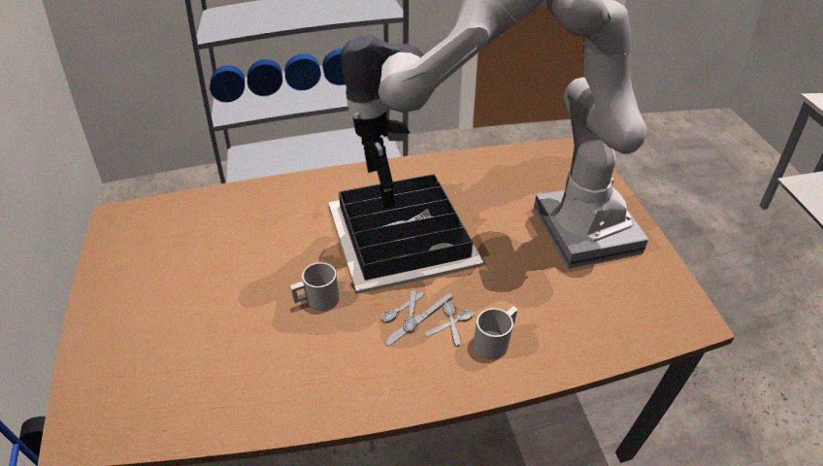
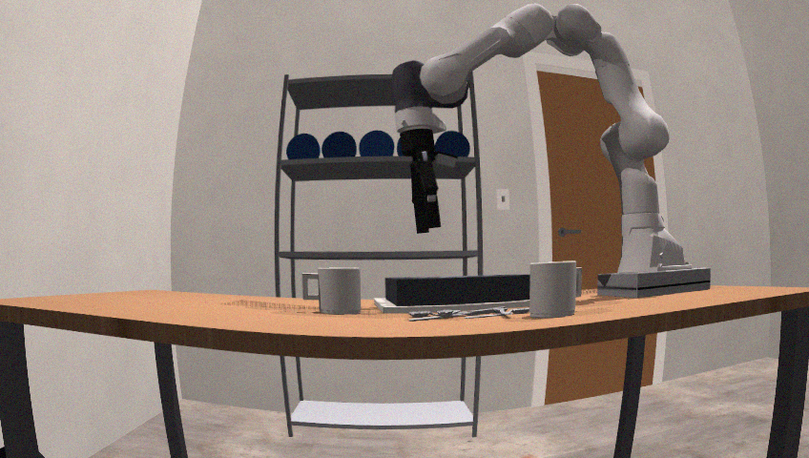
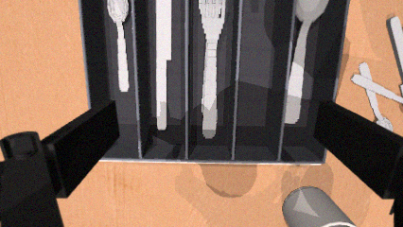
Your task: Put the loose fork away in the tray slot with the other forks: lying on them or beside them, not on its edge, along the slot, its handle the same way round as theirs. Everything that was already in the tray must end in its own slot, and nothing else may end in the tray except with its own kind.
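the black two-finger gripper (image 3: 213, 142) hangs released, empty, above the black slotted tray (image 1: 453, 221). two grey cylindrical mugs (image 1: 319, 284) flank loose silvery spoons (image 1: 412, 315) on the orange wooden table (image 1: 173, 357). a flat metal fork (image 3: 209, 71) lies along the middle slot.

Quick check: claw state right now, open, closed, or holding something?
Claw: open wide, holding nothing, above the tray.

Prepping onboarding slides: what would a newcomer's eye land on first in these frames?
Probably the open gripper, holding nothing, hanging above the black cutlery tray in mid-table. In the wrist view a fork lies along the tray's middle slot. Then the loose cutlery scattered on the table in front of the tray, between two grey mugs.
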Tool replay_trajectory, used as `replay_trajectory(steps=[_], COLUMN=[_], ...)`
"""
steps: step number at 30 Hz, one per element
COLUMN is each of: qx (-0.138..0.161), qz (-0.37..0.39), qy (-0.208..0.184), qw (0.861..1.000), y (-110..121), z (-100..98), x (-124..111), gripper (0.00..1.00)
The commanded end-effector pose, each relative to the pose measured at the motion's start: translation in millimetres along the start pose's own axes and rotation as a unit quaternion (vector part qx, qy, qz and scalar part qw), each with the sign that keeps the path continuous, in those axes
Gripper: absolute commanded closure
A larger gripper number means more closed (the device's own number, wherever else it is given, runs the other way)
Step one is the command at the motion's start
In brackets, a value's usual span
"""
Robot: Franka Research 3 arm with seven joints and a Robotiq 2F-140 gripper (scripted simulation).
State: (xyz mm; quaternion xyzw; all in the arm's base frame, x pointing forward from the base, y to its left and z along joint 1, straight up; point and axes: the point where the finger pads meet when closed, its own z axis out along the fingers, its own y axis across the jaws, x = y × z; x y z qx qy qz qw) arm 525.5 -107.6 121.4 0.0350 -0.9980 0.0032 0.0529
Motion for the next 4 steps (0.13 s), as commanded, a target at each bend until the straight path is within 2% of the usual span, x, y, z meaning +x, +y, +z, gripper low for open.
replay_trajectory(steps=[1,4], qx=[0.0,0.0], qz=[0.0,0.0], qy=[0.0,0.0], qw=[1.0,1.0], y=[0.0,0.0], z=[-0.1,-0.1], x=[-0.2,-0.2], gripper=[0.0,0.0])
